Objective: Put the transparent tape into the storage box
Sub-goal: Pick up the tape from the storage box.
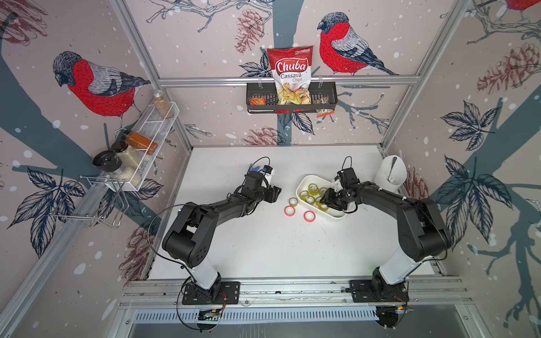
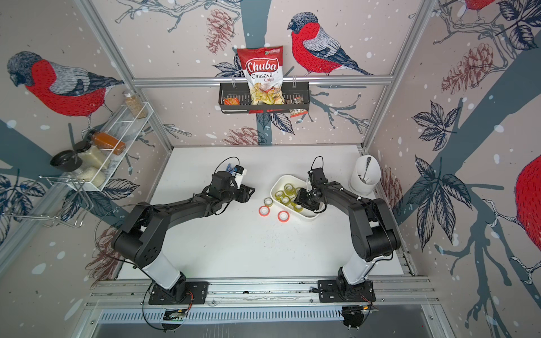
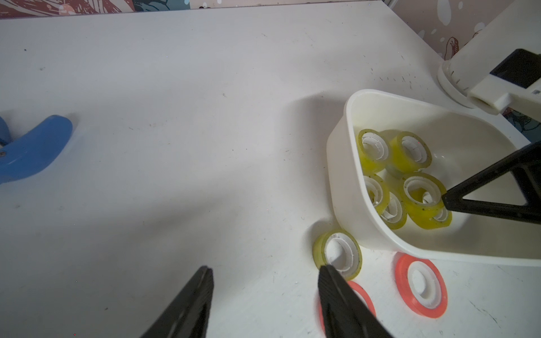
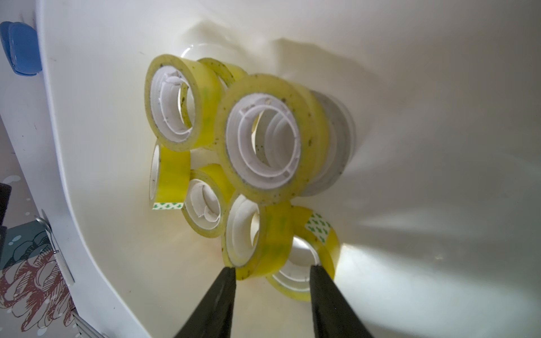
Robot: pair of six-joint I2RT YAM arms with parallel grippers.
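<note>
The storage box (image 1: 310,176) (image 2: 285,176) (image 3: 339,164) is a shallow white bin right of the table's middle, holding several yellowish transparent tape rolls (image 4: 263,140). One more transparent tape roll (image 1: 293,201) (image 2: 268,201) (image 3: 338,253) lies on the table against the box's left side. My left gripper (image 1: 276,193) (image 3: 265,267) is open and empty, hovering just left of that roll. My right gripper (image 1: 323,200) (image 4: 272,268) reaches down into the box, jaws open, its tips just short of two rolls and nothing between them.
Two red-edged tape rolls (image 1: 289,210) (image 1: 309,216) lie in front of the box. A tall white cylindrical holder (image 1: 392,172) stands at the back right. A blue-handled item (image 3: 35,149) lies behind the left arm. A black wall basket (image 1: 328,96) hangs on the back wall.
</note>
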